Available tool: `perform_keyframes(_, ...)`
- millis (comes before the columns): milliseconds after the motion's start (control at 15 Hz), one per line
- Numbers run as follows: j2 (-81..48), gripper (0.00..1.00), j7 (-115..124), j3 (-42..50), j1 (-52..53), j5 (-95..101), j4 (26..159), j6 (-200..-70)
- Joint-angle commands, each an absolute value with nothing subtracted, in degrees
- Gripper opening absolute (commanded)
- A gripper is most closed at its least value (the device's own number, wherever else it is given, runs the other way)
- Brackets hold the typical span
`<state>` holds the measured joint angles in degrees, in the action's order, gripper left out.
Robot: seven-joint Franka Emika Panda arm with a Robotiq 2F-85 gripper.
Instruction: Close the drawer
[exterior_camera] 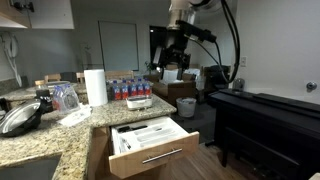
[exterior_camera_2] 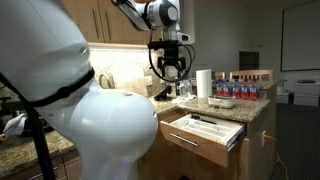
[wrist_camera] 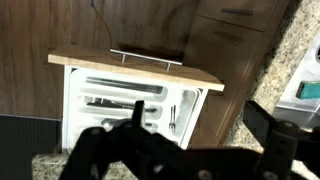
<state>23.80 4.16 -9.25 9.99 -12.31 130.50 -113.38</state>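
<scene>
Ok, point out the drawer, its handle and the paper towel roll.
drawer (exterior_camera: 128,163), exterior view, on its flat wooden front.
handle (wrist_camera: 146,56), wrist view, middle of the silver bar.
paper towel roll (exterior_camera: 96,86), exterior view, middle of its white side.

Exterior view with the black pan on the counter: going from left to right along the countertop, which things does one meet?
Black pan → clear plastic item → paper towel roll → pack of water bottles.
</scene>
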Motion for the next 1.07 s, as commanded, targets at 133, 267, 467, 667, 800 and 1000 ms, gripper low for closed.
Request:
perform_keyframes(133, 8.20, 1.00, 8.11, -11.29, 9.79, -11.16, 126.78, -113.59)
perform_keyframes(267, 3.16, 1.00, 8.42, -11.42, 10.10, -10.51, 123.59, -111.48)
perform_keyframes(467, 5.22, 1.00, 6.28, -10.89, 10.18, -11.84, 126.62, -113.53)
perform_keyframes(667, 6.12, 1.00, 6.30, -10.86, 10.17, -11.84, 126.61, -113.51)
perform_keyframes(800, 6.54, 1.00, 6.30, -10.87, 10.17, -11.84, 126.63, -113.47)
perform_keyframes(1000, 6.56, 1.00, 6.30, -10.86, 10.17, -11.84, 126.65, -113.47)
